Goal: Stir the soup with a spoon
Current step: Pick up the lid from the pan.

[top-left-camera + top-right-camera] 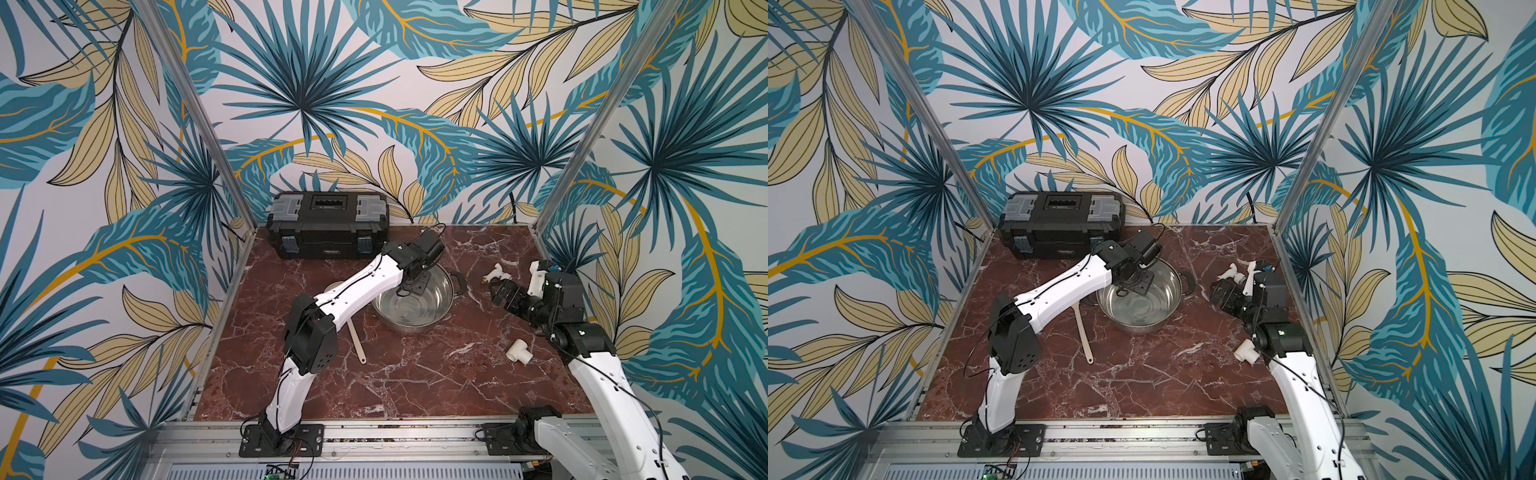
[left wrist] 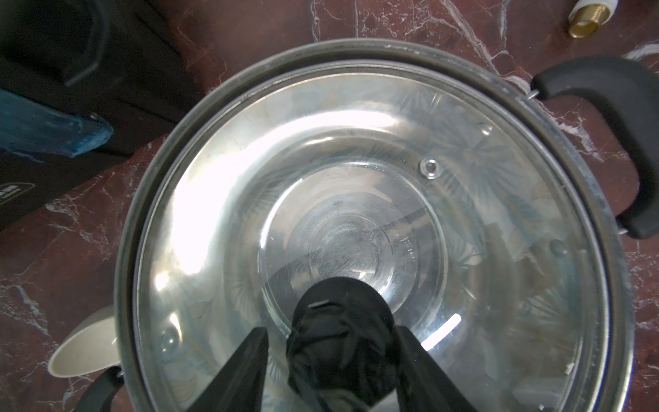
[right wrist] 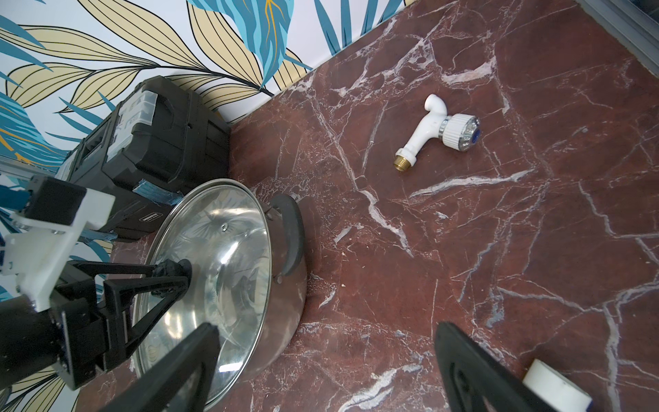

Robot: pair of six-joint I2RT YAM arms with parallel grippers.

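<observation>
Right now your left gripper (image 2: 333,331) is down over the pot (image 1: 409,327), its 2 black fingers (image 2: 246,360) bracketing the black knob (image 2: 338,306) of the glass lid (image 2: 463,171). A sliver of glass shows between 1 finger and the knob, so you cannot tell whether the knob is actually pinched. The lid sits on the pot's rim, and through it you see bare shiny steel.

Your spoon (image 1: 356,340), the cream ladle, lies flat on the marble table (image 1: 415,386) at the pot's left. Its bowl is just beside the pot wall and its slim handle runs toward the near edge. Neither gripper touches it.

Your right gripper (image 1: 500,292) hangs to the right of the pot, jaws spread wide with nothing between them, near a white tap (image 3: 438,135). A white T-fitting (image 1: 519,350) lies beside that arm, and a black toolbox (image 1: 328,224) stands behind the pot.
</observation>
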